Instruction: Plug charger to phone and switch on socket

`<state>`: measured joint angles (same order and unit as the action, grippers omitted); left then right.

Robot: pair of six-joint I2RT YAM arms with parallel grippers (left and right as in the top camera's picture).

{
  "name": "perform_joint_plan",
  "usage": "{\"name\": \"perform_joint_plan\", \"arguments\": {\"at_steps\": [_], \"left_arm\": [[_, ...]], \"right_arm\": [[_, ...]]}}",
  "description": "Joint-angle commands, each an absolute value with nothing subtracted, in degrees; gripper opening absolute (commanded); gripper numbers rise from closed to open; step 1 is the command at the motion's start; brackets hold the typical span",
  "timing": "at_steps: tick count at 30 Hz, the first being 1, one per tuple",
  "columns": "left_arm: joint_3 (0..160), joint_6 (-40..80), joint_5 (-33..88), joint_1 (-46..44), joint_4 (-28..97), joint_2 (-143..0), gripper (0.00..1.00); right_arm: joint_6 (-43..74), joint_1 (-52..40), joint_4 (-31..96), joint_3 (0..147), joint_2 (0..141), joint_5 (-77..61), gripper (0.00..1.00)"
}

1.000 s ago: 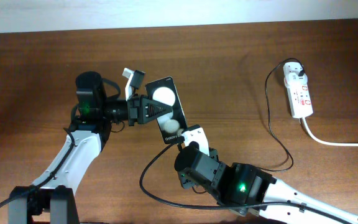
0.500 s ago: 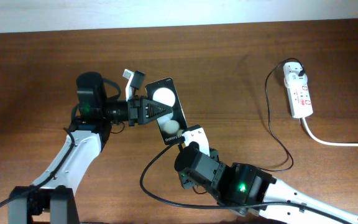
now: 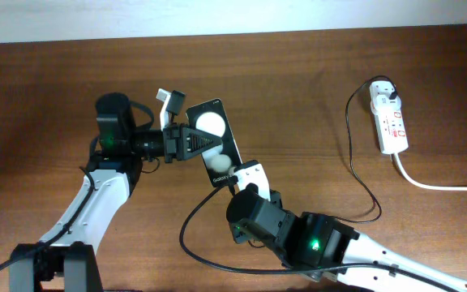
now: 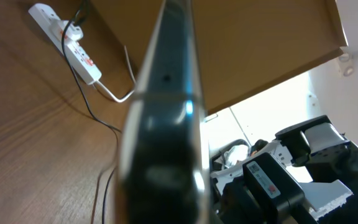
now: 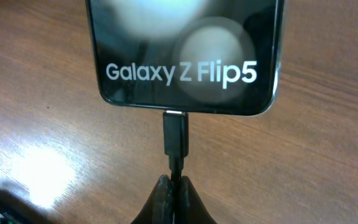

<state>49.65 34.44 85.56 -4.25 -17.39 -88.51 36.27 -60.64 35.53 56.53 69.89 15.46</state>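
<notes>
Insertion of the connector into the phone port is the step in hand. The left gripper [image 3: 197, 139] is closed on the small flat black glossy-screened phone [image 3: 217, 118], taking it from its long left side and holding it tilted, apparently lifted off the brown wooden table [image 3: 298, 73], with the bottom edge directed toward the right arm. The right gripper [image 5: 174, 186] is pinched fully shut on the long thin black cable of the charger [image 3: 352, 154], just behind the small black connector tip [image 5: 174, 134]. In the right wrist view the tip stands in line with the middle of the phone's bottom edge and meets it. Most of the connector body is exposed, so seating appears incomplete, though the depth cannot be confirmed. Judged next move: advance the right gripper straight along the connector axis while the left gripper braces the phone against the push. A sideways offset risks bending the tip or letting the cable slip through the fingers. The elongated white plastic socket [image 3: 389, 122] with red-marked switches lies flat at the far right of the table, well apart from both grippers, with a plug in its end and a thick white cord [image 3: 436, 185] leading off to the right. Switch position is too small to read; reaching the switch calls for one gripper to release and travel across
</notes>
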Motion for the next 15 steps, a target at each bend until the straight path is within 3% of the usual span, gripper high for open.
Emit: {"name": "perform_joint_plan", "arguments": {"at_steps": [1, 4, 9, 14, 15], "left_arm": [[49.7, 32.4, 90.2, -5.3, -16.8, -88.3, 0.00], [49.7, 32.4, 90.2, -5.3, -16.8, -88.3, 0.00], [49.7, 31.6, 88.1, -5.2, -16.8, -88.3, 0.00], [49.7, 31.6, 86.8, -5.2, -16.8, -88.3, 0.00], [49.7, 31.6, 86.9, -5.2, -16.8, -88.3, 0.00]], "right_arm": [[33.4, -60.2, 30.9, 58.0, 69.6, 20.9, 0.04], [33.2, -60.2, 31.0, 58.0, 69.6, 21.8, 0.05], [33.2, -60.3, 32.1, 58.0, 69.6, 14.3, 0.19], [33.5, -60.3, 35.3, 58.0, 71.5, 13.7, 0.19], [33.5, -60.3, 35.1, 58.0, 72.4, 13.7, 0.14]]}}
